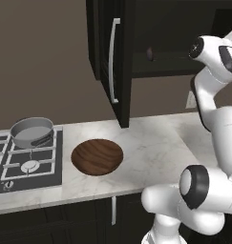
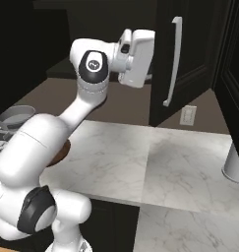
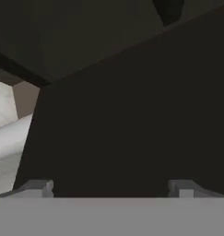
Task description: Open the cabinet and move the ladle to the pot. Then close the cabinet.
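Observation:
The cabinet (image 1: 151,33) hangs on the wall with its left door (image 1: 115,59) swung out towards me. Another door with a pale bar handle (image 2: 176,59) stands open just right of my white hand (image 2: 138,56). On the dark shelf lies a small dark rounded shape (image 1: 149,53), seemingly the ladle. My gripper (image 3: 111,189) is open and points sideways at the open right door, its fingertips (image 3: 39,188) wide apart with nothing between them. Far below to the left, the grey pot (image 1: 32,132) sits on the stove, also seen as the pot (image 2: 15,115).
A wide brown wooden dish (image 1: 97,156) lies on the marble counter (image 1: 155,147) beside the stove (image 1: 26,167). A pale cylinder (image 2: 234,162) stands at the counter's right end. A wall outlet (image 2: 188,115) sits under the cabinet.

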You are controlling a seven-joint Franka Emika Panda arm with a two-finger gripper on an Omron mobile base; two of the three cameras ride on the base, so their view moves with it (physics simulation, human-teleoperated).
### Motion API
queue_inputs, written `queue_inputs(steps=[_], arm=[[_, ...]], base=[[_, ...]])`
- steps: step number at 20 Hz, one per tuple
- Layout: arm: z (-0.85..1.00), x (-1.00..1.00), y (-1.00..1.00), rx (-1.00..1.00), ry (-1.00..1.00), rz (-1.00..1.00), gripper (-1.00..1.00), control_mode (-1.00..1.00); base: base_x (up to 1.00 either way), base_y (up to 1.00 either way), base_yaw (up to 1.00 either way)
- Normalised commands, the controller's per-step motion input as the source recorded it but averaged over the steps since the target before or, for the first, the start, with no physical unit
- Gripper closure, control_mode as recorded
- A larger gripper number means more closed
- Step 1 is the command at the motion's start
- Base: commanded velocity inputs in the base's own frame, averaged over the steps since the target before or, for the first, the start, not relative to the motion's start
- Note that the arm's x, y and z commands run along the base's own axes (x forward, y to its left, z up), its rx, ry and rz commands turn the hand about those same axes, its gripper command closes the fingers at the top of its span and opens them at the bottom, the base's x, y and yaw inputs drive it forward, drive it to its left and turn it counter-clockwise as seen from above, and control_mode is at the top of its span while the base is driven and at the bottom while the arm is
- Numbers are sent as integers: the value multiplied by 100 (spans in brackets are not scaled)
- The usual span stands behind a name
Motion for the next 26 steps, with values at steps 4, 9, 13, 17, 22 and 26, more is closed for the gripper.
queue_inputs(steps=[4, 9, 13, 17, 22, 26], arm=[[0, 0, 36, 14, -29, 26, -100, -100], [0, 0, 34, 18, -24, 26, -100, -100], [1, 0, 44, 20, -18, 26, -100, -100], [0, 0, 49, 20, -20, 22, -100, -100], [2, 0, 48, 20, -9, 21, -100, -100], [0, 0, 55, 16, -1, 25, -100, -100]], base=[[0, 0, 0], [0, 0, 0], [0, 0, 0], [0, 0, 0], [0, 0, 0], [0, 0, 0]])
